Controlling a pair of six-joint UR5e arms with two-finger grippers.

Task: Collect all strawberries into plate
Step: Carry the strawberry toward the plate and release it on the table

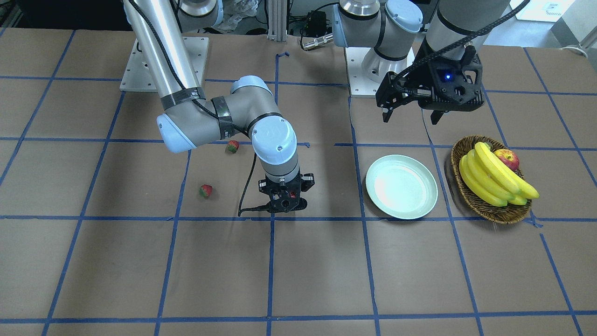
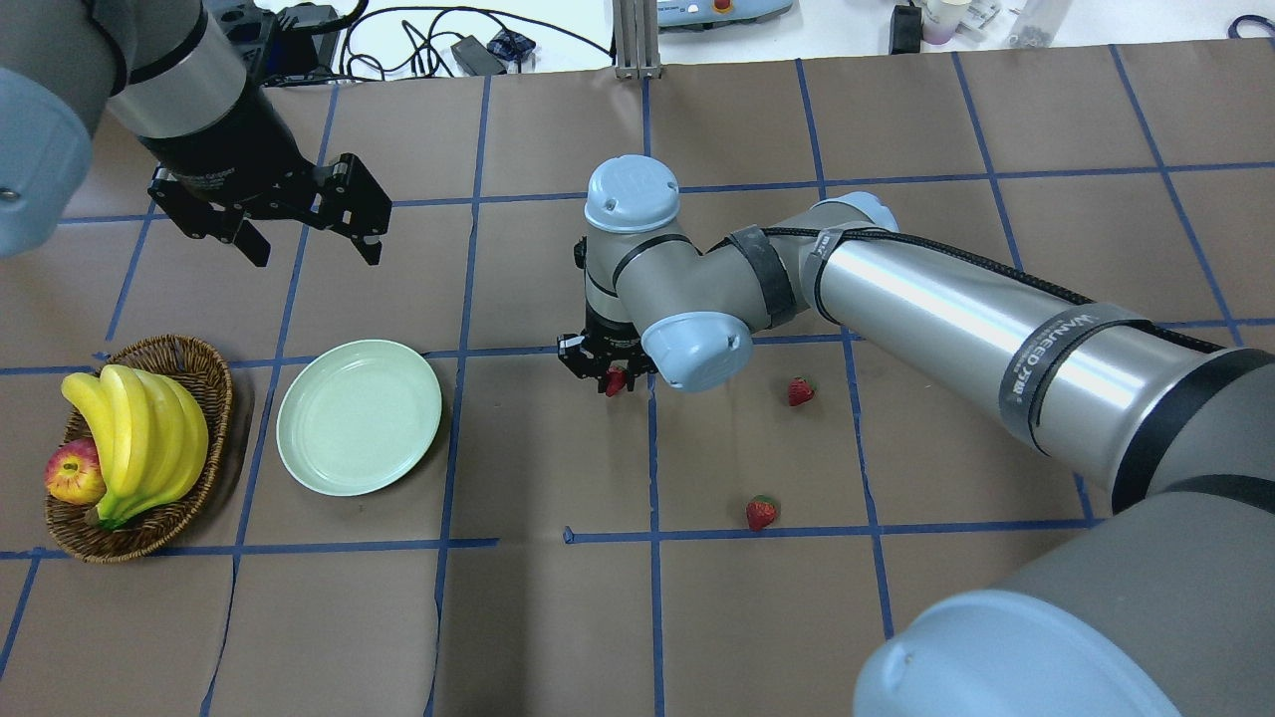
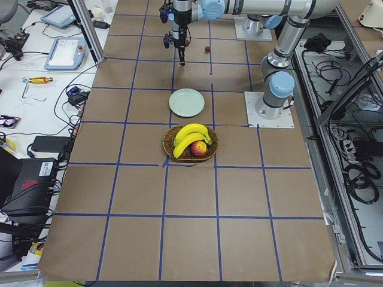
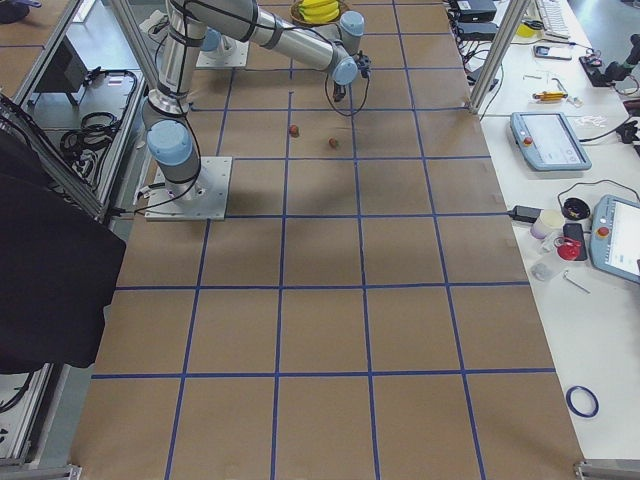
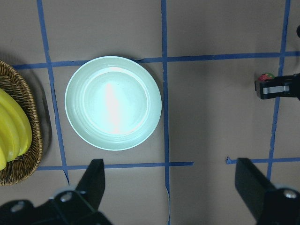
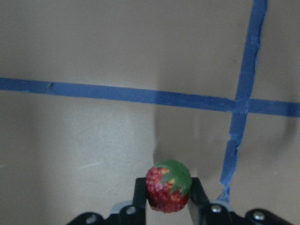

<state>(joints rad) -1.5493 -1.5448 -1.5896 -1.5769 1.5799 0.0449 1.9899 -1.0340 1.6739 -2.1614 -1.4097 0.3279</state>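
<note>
My right gripper (image 1: 290, 196) is shut on a strawberry (image 6: 168, 186) close above the table near a tape crossing; the berry also shows red between the fingers in the overhead view (image 2: 616, 381). Two more strawberries lie on the table, one (image 2: 800, 391) to its right and one (image 2: 761, 513) nearer the robot; they show in the front view too (image 1: 232, 146) (image 1: 205, 190). The pale mint plate (image 2: 359, 415) is empty, left of the right gripper. My left gripper (image 2: 304, 221) is open and empty, hovering above and behind the plate (image 5: 113, 102).
A wicker basket (image 2: 194, 363) with bananas (image 2: 139, 438) and an apple (image 2: 75, 471) stands left of the plate. Blue tape lines grid the brown table. The right arm's forearm (image 2: 946, 309) stretches over the table's right half.
</note>
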